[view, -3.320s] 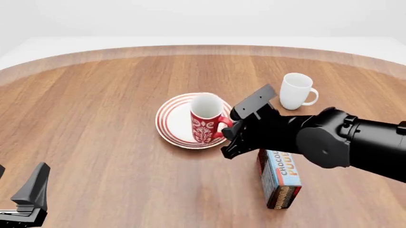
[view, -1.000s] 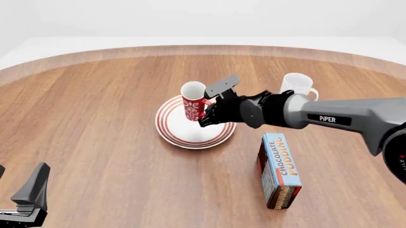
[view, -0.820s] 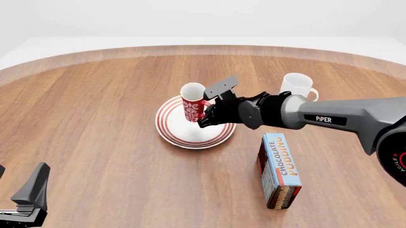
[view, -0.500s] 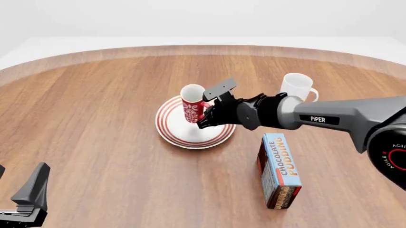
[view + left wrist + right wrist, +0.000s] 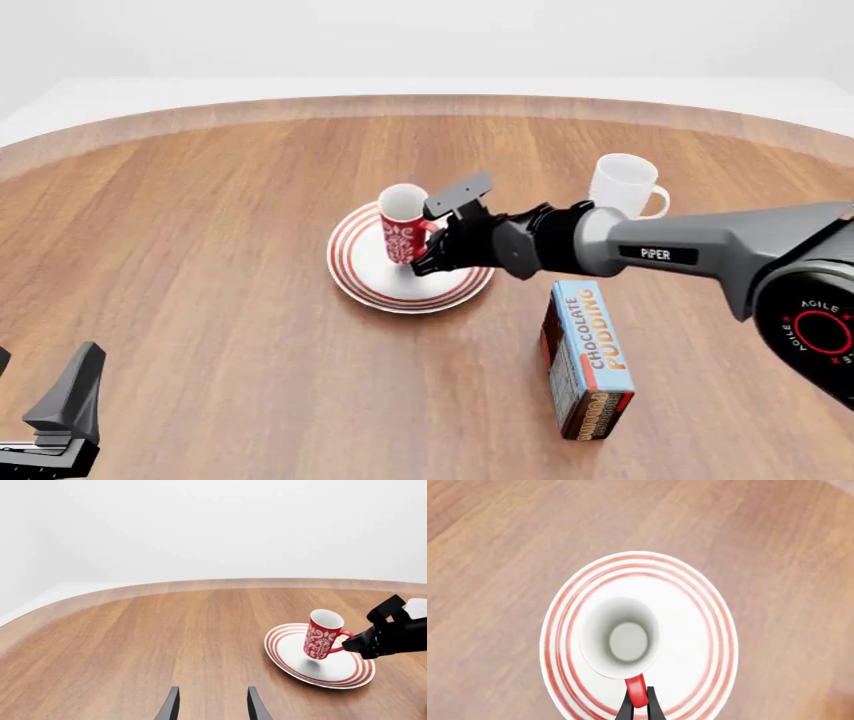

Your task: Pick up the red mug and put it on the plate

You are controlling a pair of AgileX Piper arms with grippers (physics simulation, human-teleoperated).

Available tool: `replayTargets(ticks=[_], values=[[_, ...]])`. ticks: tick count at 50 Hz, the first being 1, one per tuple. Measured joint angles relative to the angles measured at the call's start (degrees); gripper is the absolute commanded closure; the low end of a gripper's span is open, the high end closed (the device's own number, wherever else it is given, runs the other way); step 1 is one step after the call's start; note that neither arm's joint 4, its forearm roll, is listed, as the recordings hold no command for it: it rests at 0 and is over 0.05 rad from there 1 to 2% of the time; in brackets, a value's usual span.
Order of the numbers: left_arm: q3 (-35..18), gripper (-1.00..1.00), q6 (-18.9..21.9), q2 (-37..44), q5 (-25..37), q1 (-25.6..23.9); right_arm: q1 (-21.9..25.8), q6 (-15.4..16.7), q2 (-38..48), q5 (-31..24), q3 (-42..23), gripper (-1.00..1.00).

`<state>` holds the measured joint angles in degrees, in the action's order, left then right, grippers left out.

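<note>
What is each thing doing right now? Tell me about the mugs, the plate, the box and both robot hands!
red mug: upright, held by its handle just above the plate, shadow beneath it.
plate: flat on the table, under the red mug.
white mug: upright on the table, untouched.
pudding box: lying on the table.
right gripper: shut on the red mug's handle.
left gripper: open, holding nothing.

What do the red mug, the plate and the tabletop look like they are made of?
The red mug looks like glazed ceramic: a smooth white inside and a printed white pattern on red. The plate also looks ceramic: a smooth white face with painted red rings. The tabletop looks like matte wood with visible grain. These are renders, so only likely.
</note>
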<state>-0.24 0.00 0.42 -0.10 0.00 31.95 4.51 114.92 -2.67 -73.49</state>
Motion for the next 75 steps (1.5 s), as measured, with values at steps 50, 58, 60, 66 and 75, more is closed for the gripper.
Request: replayTargets(ticks=[50,58,60,66,75], values=[[0.0,-1.0,0.0,0.0,0.0,0.0,-1.34,1.75,-1.02,1.6,2.38,-1.0],[0.0,-1.0,0.0,0.0,0.0,0.0,-1.56,1.7,-2.74,1.96,3.87,-1.0],[0.0,-1.0,0.0,0.0,0.0,0.0,-1.64,1.72,-3.23,2.03,4.26,-1.0],[0.0,-1.0,0.0,0.0,0.0,0.0,-1.84,1.69,-5.06,2.3,5.73,-1.0],[0.0,-1.0,0.0,0.0,0.0,0.0,-2.29,1.68,-8.01,2.67,8.11,-1.0]])
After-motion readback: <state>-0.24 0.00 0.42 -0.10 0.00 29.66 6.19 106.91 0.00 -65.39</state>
